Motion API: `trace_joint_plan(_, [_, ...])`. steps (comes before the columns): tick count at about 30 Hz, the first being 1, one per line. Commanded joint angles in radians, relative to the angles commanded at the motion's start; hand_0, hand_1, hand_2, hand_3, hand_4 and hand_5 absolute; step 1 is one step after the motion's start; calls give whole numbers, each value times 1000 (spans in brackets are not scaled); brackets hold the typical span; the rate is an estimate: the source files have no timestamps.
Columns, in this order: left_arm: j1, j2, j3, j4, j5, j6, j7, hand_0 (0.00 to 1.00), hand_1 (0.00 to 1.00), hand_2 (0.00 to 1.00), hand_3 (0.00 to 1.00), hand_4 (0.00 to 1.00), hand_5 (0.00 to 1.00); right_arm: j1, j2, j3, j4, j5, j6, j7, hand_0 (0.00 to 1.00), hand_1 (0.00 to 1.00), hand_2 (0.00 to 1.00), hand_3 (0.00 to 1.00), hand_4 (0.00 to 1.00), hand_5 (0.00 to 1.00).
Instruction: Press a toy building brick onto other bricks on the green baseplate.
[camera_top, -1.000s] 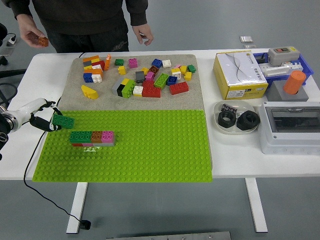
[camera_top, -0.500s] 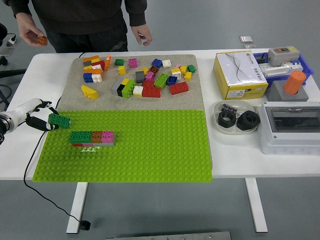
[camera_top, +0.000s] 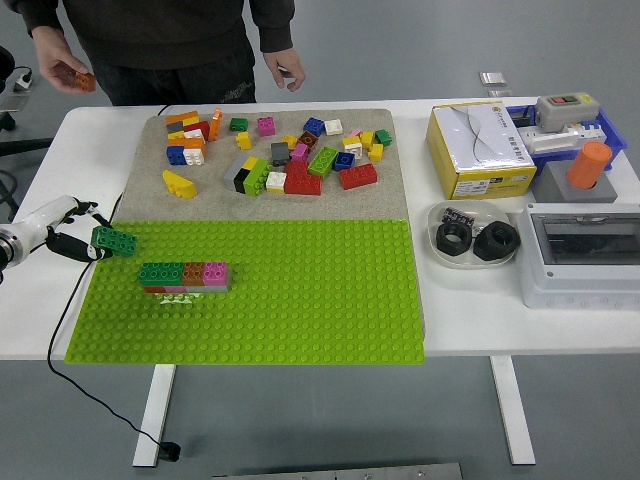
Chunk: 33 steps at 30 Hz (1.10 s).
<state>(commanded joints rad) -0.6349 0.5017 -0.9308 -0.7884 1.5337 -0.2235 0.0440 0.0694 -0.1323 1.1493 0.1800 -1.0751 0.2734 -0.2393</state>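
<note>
My left hand (camera_top: 75, 232) comes in from the left edge and is shut on a green brick (camera_top: 115, 241), held over the far left corner of the green baseplate (camera_top: 300, 300). A row of joined bricks (camera_top: 184, 275), green, brown and pink on top, stands on the baseplate just right of and below the held brick. A pile of loose coloured bricks (camera_top: 290, 155) lies on the sandy mat (camera_top: 390, 195) behind the baseplate. My right hand is out of view.
A person stands at the far side; one hand (camera_top: 65, 70) holds an orange brick (camera_top: 86, 82), the other hand (camera_top: 285, 68) hangs loose. At the right stand a yellow box (camera_top: 478, 150), a bowl of black nuts (camera_top: 470, 238) and a grey switch box (camera_top: 580, 255).
My left hand has drawn back to the left and slightly up with the green brick, away from the row of bricks.
</note>
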Motion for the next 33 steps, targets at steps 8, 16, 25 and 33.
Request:
trace_joint_plan(8, [28, 10, -60, -21, -19, 2, -8, 965, 986, 978, 493, 807, 2, -4, 4, 12, 0, -11, 1, -5, 683, 650, 665, 886, 607, 998])
trace_joint_plan(16, [53, 16, -103, -26, -19, 4, -10, 964, 985, 977, 491, 812, 2, -10, 7, 13, 0, -14, 2, -7, 683, 654, 670, 886, 607, 998])
trace_joint_plan(25, [78, 40, -119, -144, -19, 2, 4, 964, 983, 977, 493, 815, 2, -17, 7, 18, 0, -14, 2, -6, 683, 652, 670, 885, 608, 998])
trace_joint_plan(33, [138, 26, -151, -340, 11, 5, 41, 964, 983, 974, 492, 821, 2, -29, 2, 34, 0, -27, 3, 1, 683, 650, 666, 885, 609, 998])
